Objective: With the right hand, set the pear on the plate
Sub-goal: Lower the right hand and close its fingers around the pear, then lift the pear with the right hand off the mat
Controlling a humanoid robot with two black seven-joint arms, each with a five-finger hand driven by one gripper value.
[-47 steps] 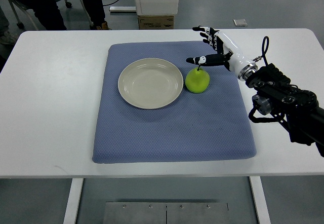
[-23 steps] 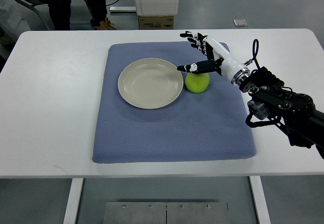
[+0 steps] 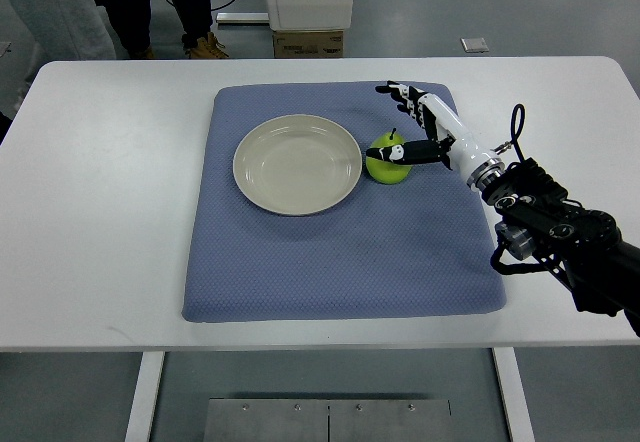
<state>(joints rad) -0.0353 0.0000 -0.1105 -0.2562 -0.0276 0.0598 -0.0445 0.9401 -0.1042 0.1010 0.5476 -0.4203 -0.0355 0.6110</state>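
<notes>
Right hand [image 3: 412, 130] spread open around pear [image 3: 387, 161], thumb across it, not gripped; pear on mat [image 3: 340, 252], 3 o'clock of plate [image 3: 297, 163].

The pear [image 3: 387, 162] — small, bright yellow-green, stem up — sits upright on the blue mat just right of the plate [image 3: 297, 163]. The plate — round, cream-coloured, shallow — lies flat and bare, close beside the pear.

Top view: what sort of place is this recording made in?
Likely a lab or workshop: a white table with a blue mat on a bare grey floor, and a person standing behind.
</notes>
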